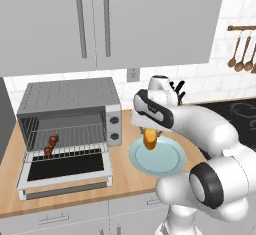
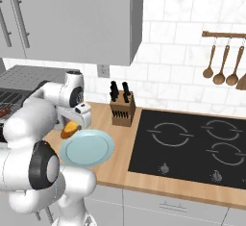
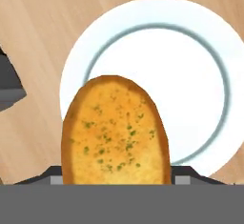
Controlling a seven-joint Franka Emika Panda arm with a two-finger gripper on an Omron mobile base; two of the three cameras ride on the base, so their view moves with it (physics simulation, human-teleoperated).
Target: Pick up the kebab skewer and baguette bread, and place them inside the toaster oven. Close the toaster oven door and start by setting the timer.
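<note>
**Fingers pinching the baguette above the plate, oven standing open to the left**

The fingers of the gripper (image 1: 149, 135) are clamping the baguette bread (image 1: 149, 139) from either side, with the loaf held roughly level between them, clear of the plate (image 1: 172, 164). In the hand view the baguette bread (image 3: 115, 132) is rising between the two dark tips, its long axis running across the gripper's line of sight, with the plate (image 3: 209, 37) lying behind it.

The toaster oven (image 1: 70, 99) is standing to the left of the held bread in the left base view, near but apart, its door (image 1: 65, 168) dropped flat toward the counter edge. The kebab skewer (image 1: 51, 145) is already lying on the wire rack toward the left side, leaving the right part of the rack bare. Judging from this, the bread needs carrying leftward and in over the lowered door. The knife block (image 2: 122, 108) and cooktop (image 2: 192, 143) are sitting on the far side, out of the path.
</note>
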